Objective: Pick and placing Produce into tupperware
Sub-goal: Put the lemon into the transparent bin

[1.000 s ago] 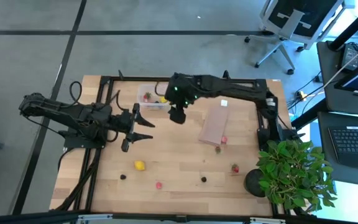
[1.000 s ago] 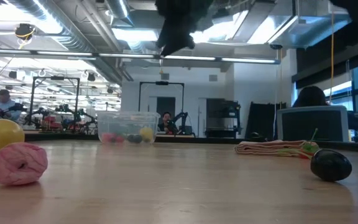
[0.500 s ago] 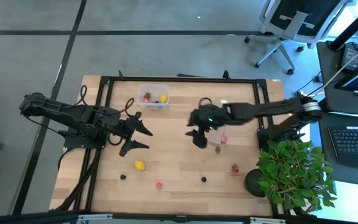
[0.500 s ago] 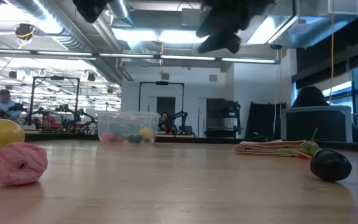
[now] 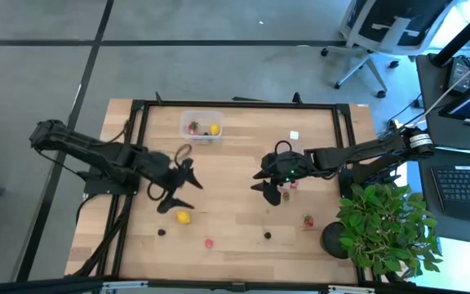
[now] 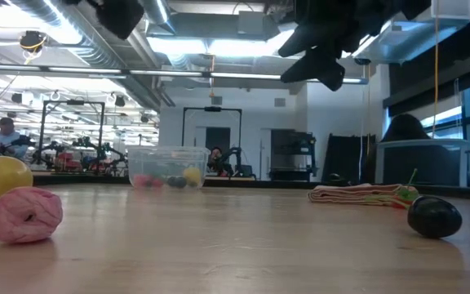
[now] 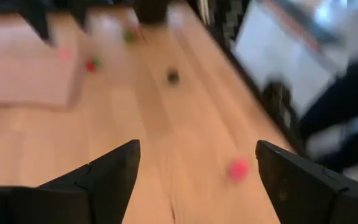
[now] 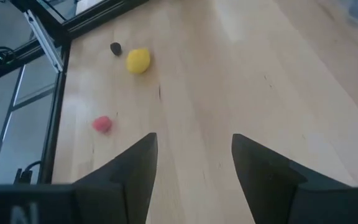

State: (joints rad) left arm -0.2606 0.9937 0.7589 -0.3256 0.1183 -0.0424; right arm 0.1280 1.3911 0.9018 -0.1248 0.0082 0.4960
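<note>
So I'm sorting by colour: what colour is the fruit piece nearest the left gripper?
Yellow lemon piece; high view shows it best.

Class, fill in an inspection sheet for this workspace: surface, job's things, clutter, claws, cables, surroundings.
Surface: wooden table.
Job's things: tupperware at the far edge holds a few fruit pieces; yellow piece, pink piece and dark berry lie loose on the table.
Clutter: potted plant at the table's right corner.
Claws: left claw open above the yellow piece; right claw open, empty.
Cables: black loop on the right arm.
Surroundings: office chair, desk with keyboard and monitor.
</note>
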